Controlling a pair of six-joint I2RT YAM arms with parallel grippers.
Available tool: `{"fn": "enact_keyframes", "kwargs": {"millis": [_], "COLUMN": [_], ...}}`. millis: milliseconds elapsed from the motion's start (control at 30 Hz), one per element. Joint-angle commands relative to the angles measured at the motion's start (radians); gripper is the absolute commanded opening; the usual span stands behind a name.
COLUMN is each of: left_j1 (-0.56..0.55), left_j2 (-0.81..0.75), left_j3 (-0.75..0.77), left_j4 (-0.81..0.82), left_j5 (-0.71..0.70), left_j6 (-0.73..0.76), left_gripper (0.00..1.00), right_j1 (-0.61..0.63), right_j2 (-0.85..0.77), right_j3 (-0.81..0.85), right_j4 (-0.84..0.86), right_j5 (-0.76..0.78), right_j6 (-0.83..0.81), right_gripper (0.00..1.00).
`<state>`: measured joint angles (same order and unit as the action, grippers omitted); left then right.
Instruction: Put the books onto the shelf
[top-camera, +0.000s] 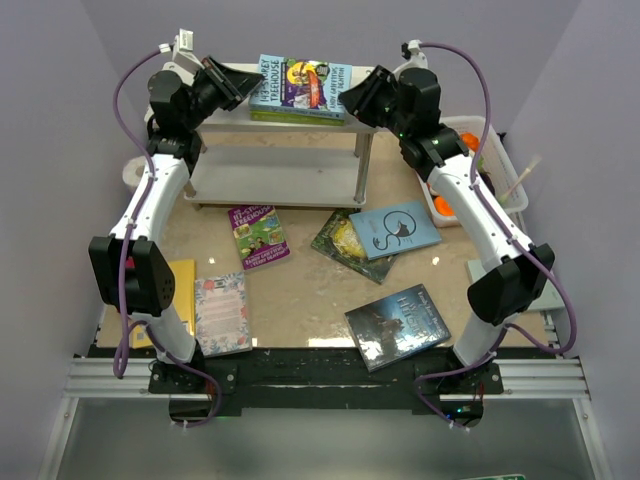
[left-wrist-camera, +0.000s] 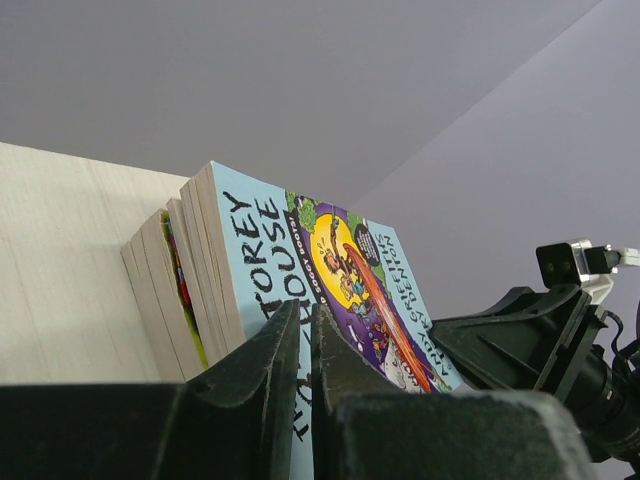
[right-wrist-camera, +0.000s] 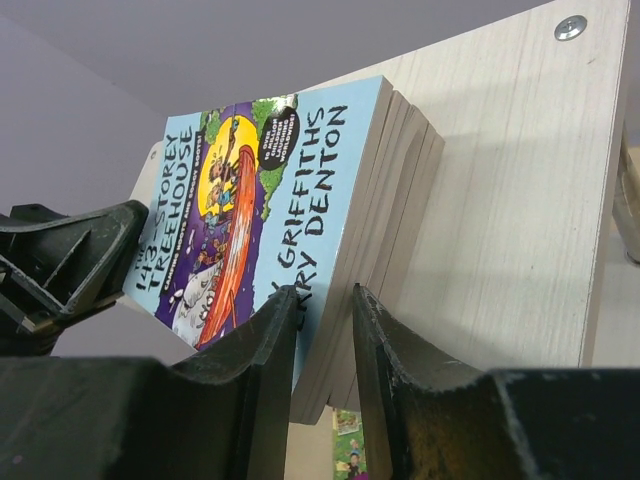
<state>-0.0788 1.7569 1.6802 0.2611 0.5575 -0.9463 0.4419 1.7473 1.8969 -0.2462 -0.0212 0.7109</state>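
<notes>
Top external view: speckled table (top-camera: 300, 290), with pale two-tier shelf (top-camera: 280, 182) at far middle. On shelf's top board, stack of books (top-camera: 300, 88) lying flat, light-blue and purple cover up. Seven more loose on table in front of shelf:
- dark grey book (top-camera: 397, 326) near right
- pink floral book (top-camera: 221, 312) near left
- yellow book (top-camera: 185, 280) partly under left arm
- light-blue book (top-camera: 395, 229) overlapping dark green book (top-camera: 340, 243)
- purple book (top-camera: 259, 237) left of centre
- pale green book partly under right arm

White basket (top-camera: 505, 175) at right edge, behind right arm.

Left gripper (top-camera: 240, 90) at stack's left end, closed on nothing. In left wrist view, fingers (left-wrist-camera: 275, 350) pressed nearly together, only a sliver between, tips right at top cover's edge. Contact or not, cannot tell.

Right gripper (top-camera: 352, 102) at stack's right end, slightly parted. In right wrist view, fingers (right-wrist-camera: 265, 330) with narrow gap, stack's page edges seen through it, nothing pinched between. Tips close up against stack's corner. Touching or not, cannot tell.
</notes>
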Motion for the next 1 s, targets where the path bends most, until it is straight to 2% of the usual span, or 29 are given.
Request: {"fn": "enact_keyframes", "kwargs": {"millis": [0,467,833,933,967], "left_j1": [0.004,0.004,0.004,0.016,0.022], "left_j2": [-0.031,-0.033,-0.022,-0.034,-0.039], "left_j3": [0.003,-0.013,0.004,0.006,0.004], "left_j4": [0.017,0.030,0.038,0.029,0.027], "left_j5": [0.021,0.028,0.036,0.021,0.012], "left_j6": [0.023,0.020,0.011,0.011,0.011], "left_gripper": [0.14,0.14,0.14,0.20,0.25], "right_j1": [0.011,0.008,0.000,0.000,0.000], "right_j2": [0.009,0.070,0.031,0.027,0.023], "right_j3": [0.045,0.134,0.073,0.064,0.065], "right_j4": [0.010,-0.054,-0.025,-0.024,-0.025], "right_j5": [-0.016,0.004,0.017,0.018,0.020], "right_j6": [-0.004,-0.024,-0.010,-0.010,-0.010], "right_gripper": [0.31,0.31,0.31,0.34,0.35]}}
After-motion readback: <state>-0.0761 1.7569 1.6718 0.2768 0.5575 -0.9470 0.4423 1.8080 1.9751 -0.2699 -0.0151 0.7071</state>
